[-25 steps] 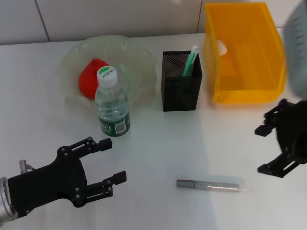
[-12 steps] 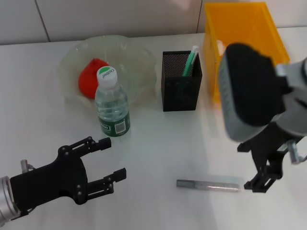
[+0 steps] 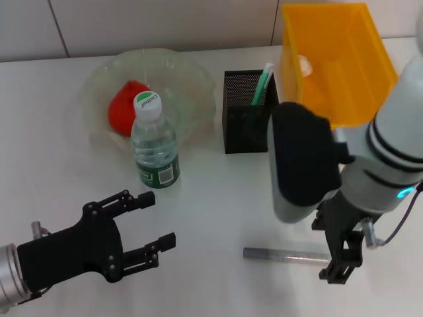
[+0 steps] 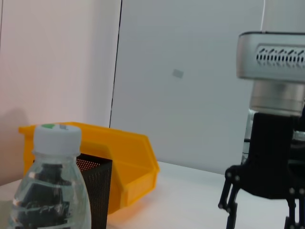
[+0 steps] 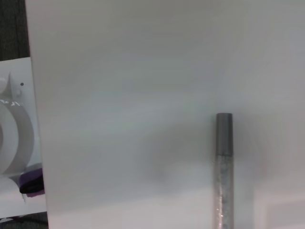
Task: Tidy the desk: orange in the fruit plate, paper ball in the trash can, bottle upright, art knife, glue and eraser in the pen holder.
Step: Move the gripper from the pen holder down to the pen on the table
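A slim glue stick (image 3: 284, 255) (image 5: 224, 167) with a grey cap and clear body lies on the white desk near the front. My right gripper (image 3: 338, 254) hangs open over its right end, fingers either side. At the front left my left gripper (image 3: 147, 223) is open and empty. The bottle (image 3: 154, 142) (image 4: 47, 191) stands upright. An orange-red fruit (image 3: 127, 105) lies in the pale green fruit plate (image 3: 192, 82). The paper ball (image 3: 304, 64) sits in the yellow trash can (image 3: 337, 59). A green tool (image 3: 262, 84) stands in the black mesh pen holder (image 3: 249, 122). The eraser is out of view.
The pen holder stands between the plate and the trash can, with the bottle just in front of the plate. My right arm's bulky wrist (image 3: 301, 165) hides part of the desk in front of the trash can. My right gripper (image 4: 259, 214) also shows in the left wrist view.
My right arm has swung in from the right edge, leftward and down, and its gripper now hangs over the stick's right end. The left gripper has barely moved.
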Controlling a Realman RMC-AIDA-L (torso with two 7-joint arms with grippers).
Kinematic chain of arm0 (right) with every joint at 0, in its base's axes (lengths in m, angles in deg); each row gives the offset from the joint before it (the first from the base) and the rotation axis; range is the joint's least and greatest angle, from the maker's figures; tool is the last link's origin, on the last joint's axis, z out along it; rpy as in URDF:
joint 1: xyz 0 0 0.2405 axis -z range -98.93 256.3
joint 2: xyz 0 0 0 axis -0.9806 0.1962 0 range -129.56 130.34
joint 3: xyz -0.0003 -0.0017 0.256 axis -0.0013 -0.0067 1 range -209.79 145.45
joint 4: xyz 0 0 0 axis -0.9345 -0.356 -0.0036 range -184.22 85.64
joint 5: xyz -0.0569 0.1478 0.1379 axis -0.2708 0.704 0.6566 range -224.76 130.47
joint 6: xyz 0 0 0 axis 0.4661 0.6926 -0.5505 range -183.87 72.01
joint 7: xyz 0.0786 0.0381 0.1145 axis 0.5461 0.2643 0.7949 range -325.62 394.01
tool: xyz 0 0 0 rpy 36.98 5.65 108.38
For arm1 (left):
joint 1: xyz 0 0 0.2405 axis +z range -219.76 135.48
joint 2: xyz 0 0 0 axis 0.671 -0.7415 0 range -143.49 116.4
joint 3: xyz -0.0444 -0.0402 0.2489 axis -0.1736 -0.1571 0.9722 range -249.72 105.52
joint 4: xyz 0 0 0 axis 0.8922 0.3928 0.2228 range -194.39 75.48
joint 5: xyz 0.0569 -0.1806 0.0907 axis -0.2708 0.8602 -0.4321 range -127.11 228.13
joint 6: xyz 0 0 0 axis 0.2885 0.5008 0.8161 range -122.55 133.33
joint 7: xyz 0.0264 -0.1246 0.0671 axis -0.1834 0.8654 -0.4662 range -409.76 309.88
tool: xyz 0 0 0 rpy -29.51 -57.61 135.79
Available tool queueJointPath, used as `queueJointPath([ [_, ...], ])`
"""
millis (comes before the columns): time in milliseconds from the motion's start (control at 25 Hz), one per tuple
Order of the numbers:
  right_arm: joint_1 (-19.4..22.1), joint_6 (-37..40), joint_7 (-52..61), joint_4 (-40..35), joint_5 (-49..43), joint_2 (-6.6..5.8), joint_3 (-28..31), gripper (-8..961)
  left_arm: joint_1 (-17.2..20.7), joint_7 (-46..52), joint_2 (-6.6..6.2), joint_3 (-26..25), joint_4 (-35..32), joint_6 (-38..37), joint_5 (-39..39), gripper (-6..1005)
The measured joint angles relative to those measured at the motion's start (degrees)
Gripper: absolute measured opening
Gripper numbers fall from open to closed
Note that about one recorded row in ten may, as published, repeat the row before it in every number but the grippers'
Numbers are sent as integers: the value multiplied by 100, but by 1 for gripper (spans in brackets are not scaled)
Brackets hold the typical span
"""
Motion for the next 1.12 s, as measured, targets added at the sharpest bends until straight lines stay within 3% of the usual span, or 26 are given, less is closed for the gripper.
queueJointPath([
  [640, 12, -711, 470, 671, 33, 8, -279, 721, -37, 14, -14, 87, 51, -32, 0, 770],
  [720, 12, -772, 485, 708, 34, 9, -324, 501, -44, 14, -12, 87, 50, -33, 0, 770],
  [1120, 17, -1046, 526, 840, 34, 9, -419, 425, -54, 14, -2, 96, 49, -34, 0, 770],
])
